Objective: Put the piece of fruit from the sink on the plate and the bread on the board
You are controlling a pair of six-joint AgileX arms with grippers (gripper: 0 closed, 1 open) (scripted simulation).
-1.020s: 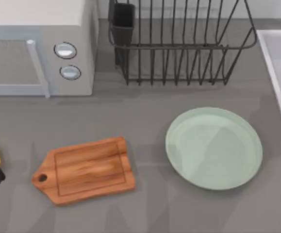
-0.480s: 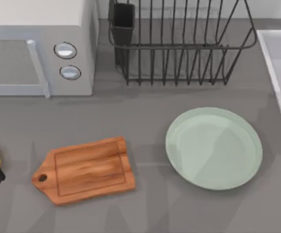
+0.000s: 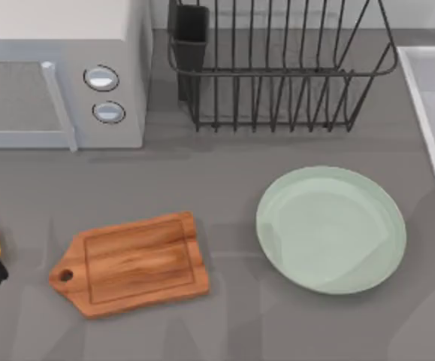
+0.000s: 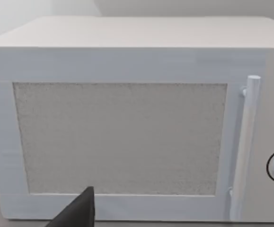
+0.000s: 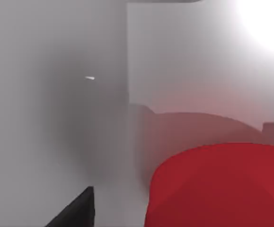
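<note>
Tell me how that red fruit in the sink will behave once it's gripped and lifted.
The red fruit looks round and smooth, so it may slip from the fingers or roll once released. The plate has a shallow rim, which would probably stop a slow roll. It appears firm, likely holding its shape.

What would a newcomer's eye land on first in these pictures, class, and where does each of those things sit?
Probably the piece of fruit, a bright red mass looming close in the right wrist view against the sink's pale wall. Next, from above, the pale green plate at right of centre and the wooden board to its left, both bare. The white microwave looms large before the left wrist camera.
</note>
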